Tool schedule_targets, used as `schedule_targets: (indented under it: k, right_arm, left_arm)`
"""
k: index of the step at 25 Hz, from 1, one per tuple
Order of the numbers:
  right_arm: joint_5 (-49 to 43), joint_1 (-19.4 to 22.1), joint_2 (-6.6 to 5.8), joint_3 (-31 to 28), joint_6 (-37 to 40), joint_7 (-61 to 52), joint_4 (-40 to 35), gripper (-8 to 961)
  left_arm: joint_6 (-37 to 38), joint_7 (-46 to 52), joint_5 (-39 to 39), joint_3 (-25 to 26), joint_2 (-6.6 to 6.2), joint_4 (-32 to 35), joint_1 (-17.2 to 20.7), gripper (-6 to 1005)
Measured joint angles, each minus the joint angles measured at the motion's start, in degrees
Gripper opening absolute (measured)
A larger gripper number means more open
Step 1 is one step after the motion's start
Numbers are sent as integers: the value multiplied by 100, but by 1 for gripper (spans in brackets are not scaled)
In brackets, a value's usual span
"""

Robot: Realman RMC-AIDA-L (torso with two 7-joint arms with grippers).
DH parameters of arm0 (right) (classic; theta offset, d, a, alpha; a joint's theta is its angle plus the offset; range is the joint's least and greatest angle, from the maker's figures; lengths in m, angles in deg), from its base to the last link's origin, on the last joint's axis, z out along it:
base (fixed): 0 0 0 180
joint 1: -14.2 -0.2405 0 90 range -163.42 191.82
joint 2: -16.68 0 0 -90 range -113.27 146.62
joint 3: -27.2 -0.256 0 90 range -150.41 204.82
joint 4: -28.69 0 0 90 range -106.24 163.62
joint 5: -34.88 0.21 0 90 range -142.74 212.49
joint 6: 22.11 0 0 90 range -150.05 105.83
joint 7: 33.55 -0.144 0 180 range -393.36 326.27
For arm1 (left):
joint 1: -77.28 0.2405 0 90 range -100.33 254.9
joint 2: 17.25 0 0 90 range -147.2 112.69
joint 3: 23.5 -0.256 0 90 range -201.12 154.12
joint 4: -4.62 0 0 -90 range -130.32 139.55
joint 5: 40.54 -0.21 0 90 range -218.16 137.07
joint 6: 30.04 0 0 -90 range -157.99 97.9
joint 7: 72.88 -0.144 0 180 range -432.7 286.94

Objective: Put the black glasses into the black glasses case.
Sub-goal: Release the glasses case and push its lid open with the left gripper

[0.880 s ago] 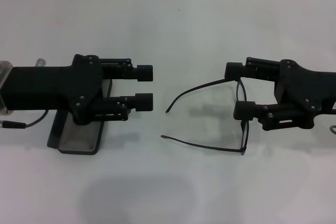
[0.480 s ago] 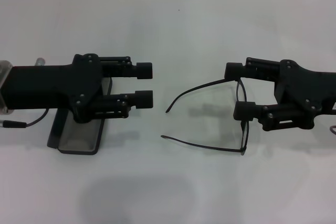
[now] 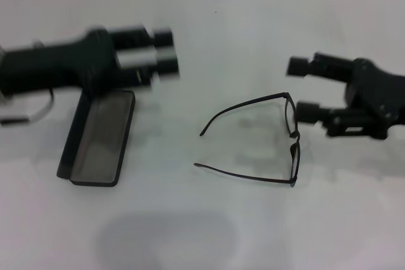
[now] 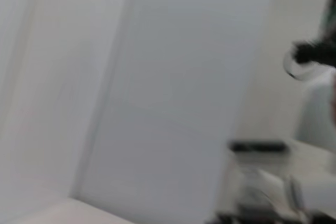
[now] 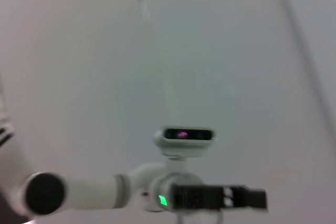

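Glasses (image 3: 278, 137): unfolded on the white table (image 3: 209, 232), right of centre, temple arms pointing left toward the case; touched by no tool.
Case (image 3: 98, 138): open on the table at left, grey lining up, well apart from the glasses.
Left tool (image 3: 166, 50): blurred, above the case's far end; released, holding nothing.
Right tool (image 3: 302, 88): just right of the glasses' front; released, fingers apart, empty.

- The black glasses (image 3: 288, 137): thin frame, clear lenses, both temple arms unfolded and pointing toward the case, resting on the white table (image 3: 209, 232).
- The black glasses case (image 3: 98, 137): open, grey lining showing, well apart from the glasses.
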Motion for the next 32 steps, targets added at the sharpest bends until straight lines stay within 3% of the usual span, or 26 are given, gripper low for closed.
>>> schedule_targets:
  k: [4,8,10,16,20,25,32]
  right_arm:
    - [2,235,-50,-450,-25,63,-20,870]
    - [0,471,-108,-771,-72,139,-18,870]
    - [-1,571,-110,-941,-75,205,8,870]
    - [-7,739,-122,-1147,-78,349,46,870]
    - [-18,748,-125,-1156,-80,448,97,870]
    - [-19,757,-134,-1159,-80,500,127,870]
    - [-19,761,-132,-1161,-79,532,129,870]
  left_arm:
    - [-493,1461,-208,318,141,1281,42,610]
    - [-891,3251,-1493,227,436,3298,73,609]
    - [-977,4254,-2496,-48,548,4330,57,609]
    - [-1053,6325,-4289,-1382,547,6053,54,608]
    - [-1069,7231,-5466,-2180,562,6621,87,607]
    - [-1058,8050,-6733,-3191,567,6546,92,605]
    - [-1182,8362,-7057,-3486,580,6155,104,601]
